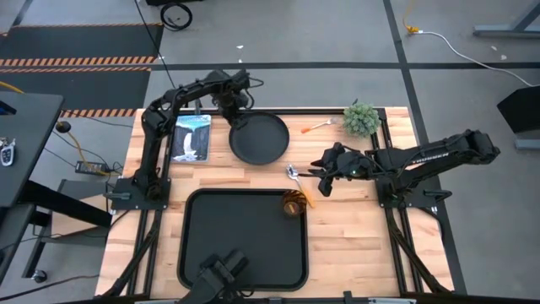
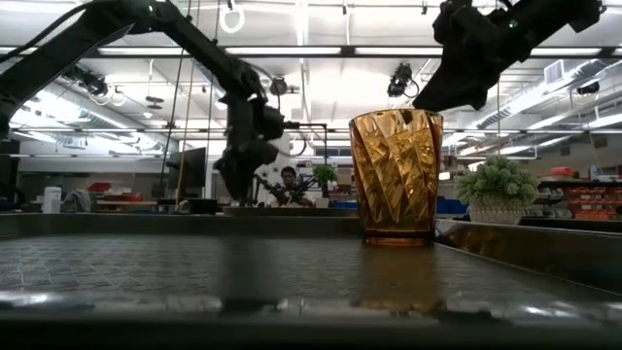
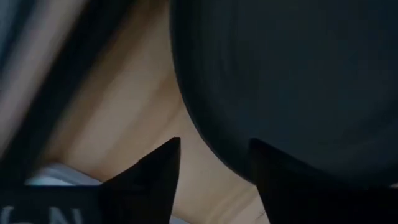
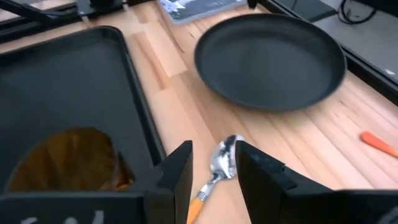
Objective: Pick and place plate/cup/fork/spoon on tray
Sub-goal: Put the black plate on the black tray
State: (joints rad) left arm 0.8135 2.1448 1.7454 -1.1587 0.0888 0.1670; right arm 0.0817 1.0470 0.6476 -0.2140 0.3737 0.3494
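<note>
On the table (image 1: 354, 245): 1 plate (image 1: 259, 139), 1 cup (image 1: 294, 203), 1 spoon (image 1: 297, 179), 1 fork (image 1: 318, 127)

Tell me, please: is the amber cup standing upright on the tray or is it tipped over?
Upright. In the low view the cup stands on its base on the tray, open mouth upward. From above it sits in the tray's far right corner.

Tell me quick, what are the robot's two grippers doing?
Left gripper: open, at the rim of the plate, not holding it.
Right gripper: open, empty, above the spoon.
</note>
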